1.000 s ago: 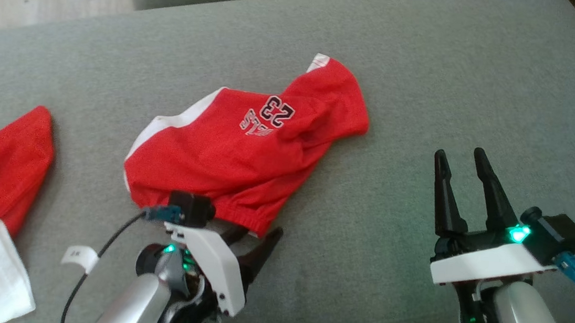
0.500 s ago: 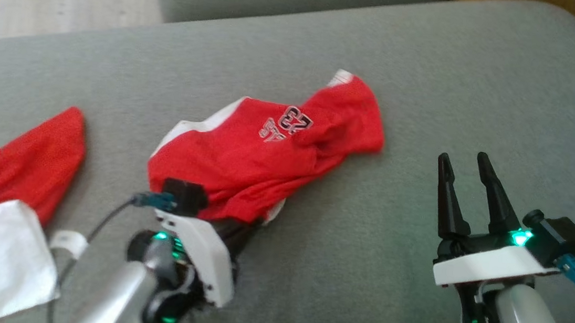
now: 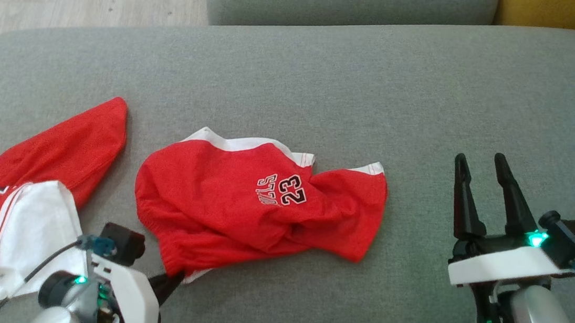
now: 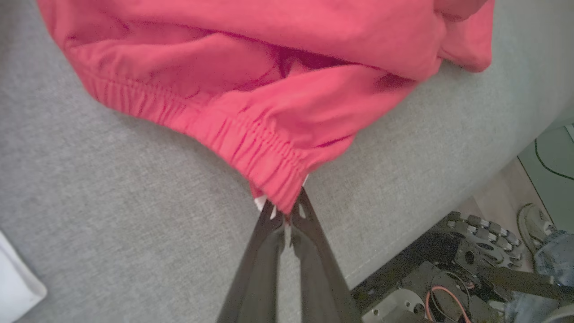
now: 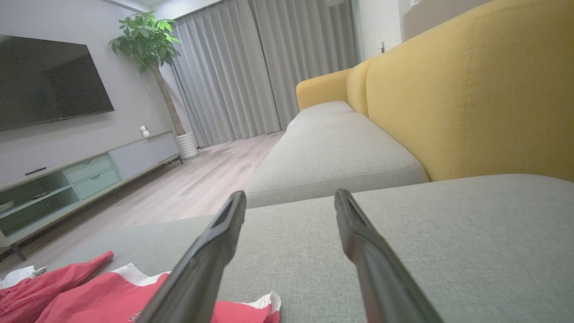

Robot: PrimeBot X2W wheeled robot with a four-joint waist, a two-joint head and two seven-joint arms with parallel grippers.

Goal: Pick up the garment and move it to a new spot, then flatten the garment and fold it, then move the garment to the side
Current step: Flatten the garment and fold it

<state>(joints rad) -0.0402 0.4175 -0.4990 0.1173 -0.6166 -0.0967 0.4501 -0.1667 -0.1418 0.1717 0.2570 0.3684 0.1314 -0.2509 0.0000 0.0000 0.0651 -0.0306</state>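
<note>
Grey sofa cushion (image 3: 328,70) carries the red shorts (image 3: 240,215), crumpled mid-cushion. My left claw (image 3: 172,278) pinches their waistband corner; my right claw (image 3: 479,158) stands wide and empty, well apart. I judge the pickup barely begun: moving, flattening and folding remain.

Red shorts (image 3: 241,204) with white trim and a black-and-white "23", lying on the grey sofa cushion (image 3: 378,96).
</note>
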